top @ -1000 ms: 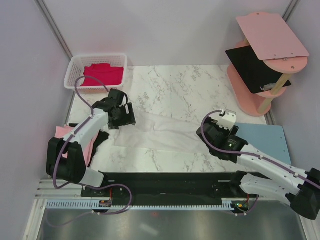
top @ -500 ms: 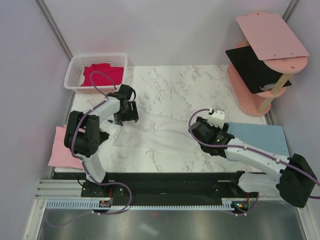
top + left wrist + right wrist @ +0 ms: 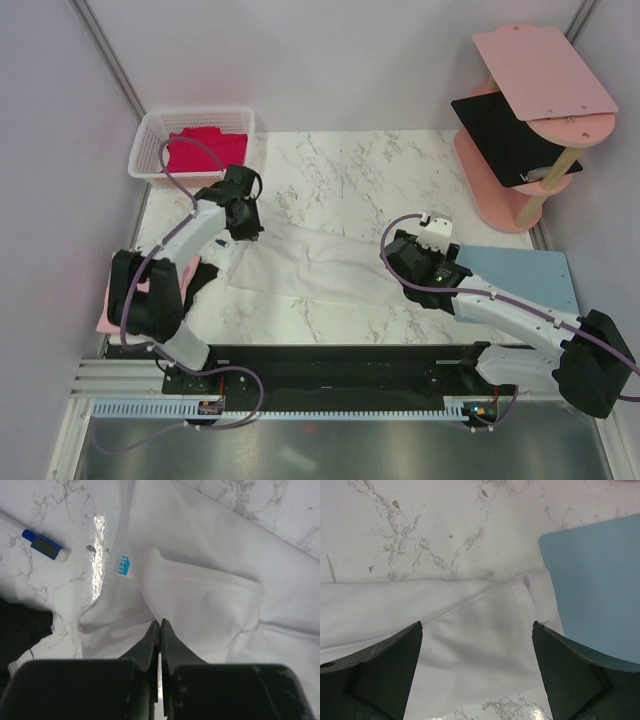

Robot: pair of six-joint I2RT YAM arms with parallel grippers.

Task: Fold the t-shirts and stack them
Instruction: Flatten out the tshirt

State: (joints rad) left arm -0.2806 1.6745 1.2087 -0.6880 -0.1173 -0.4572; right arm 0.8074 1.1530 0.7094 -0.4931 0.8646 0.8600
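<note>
A large white t-shirt (image 3: 320, 265) lies spread across the middle of the marble table. My left gripper (image 3: 245, 225) is at the shirt's left end. In the left wrist view its jaws (image 3: 160, 622) are shut on a fold of the white t-shirt (image 3: 200, 595), and creases run into the tips. My right gripper (image 3: 477, 625) hangs open over the right end of the white t-shirt (image 3: 470, 635), with cloth between the fingers and not touched. A magenta-red t-shirt (image 3: 205, 150) lies in the basket. A light pink t-shirt (image 3: 112, 310) and a black t-shirt (image 3: 198, 275) lie at the left edge.
The white basket (image 3: 150, 130) stands at the back left. A light-blue mat (image 3: 525, 275) lies just right of the white shirt's end. A pink shelf (image 3: 540, 60) with a flat black thing (image 3: 505, 135) on it stands at the back right. A small blue marker (image 3: 44, 544) lies near the collar.
My left gripper has gone from open to shut at the shirt's left end, and its arm has shifted. The right gripper moved slightly left and stays open.
</note>
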